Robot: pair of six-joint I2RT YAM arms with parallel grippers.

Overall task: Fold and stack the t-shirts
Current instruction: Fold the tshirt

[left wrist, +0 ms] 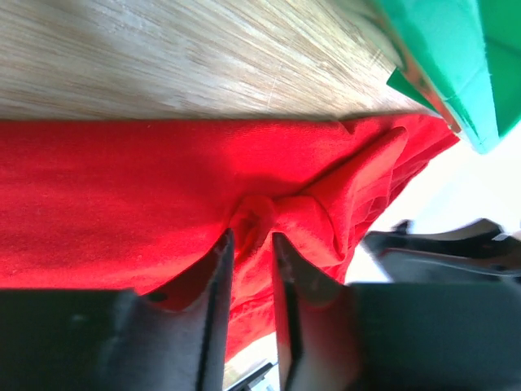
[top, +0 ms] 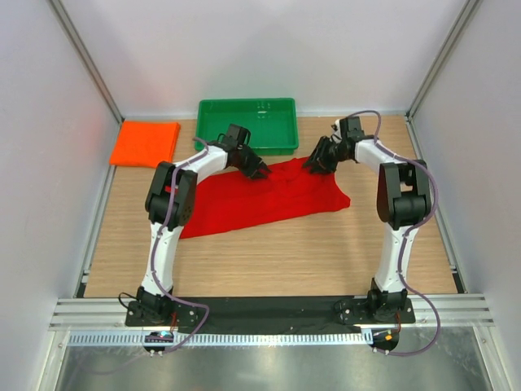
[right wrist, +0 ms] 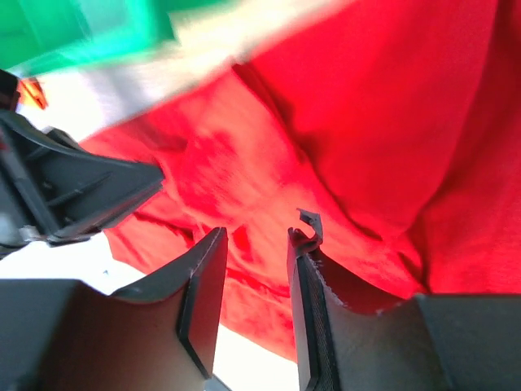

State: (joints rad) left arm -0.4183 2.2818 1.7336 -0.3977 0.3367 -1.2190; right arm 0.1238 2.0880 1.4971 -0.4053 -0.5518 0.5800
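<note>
You had the red t-shirt [top: 269,199] lying spread and rumpled across the middle of the table [top: 269,269], its far edge near the green tray [top: 247,106] that stood at the table's far edge. The orange t-shirt [top: 145,142] lay folded in the far left corner, well apart. Your left gripper [left wrist: 251,243] sat at the red cloth's far edge, jaws narrowly apart with a gathered ridge of cloth between them; whether it gripped, you couldn't tell. Your right gripper [right wrist: 254,248] hung over the shirt's far right part, jaws apart with nothing between. Its view was smeared, and both arms hid parts of the hem.
</note>
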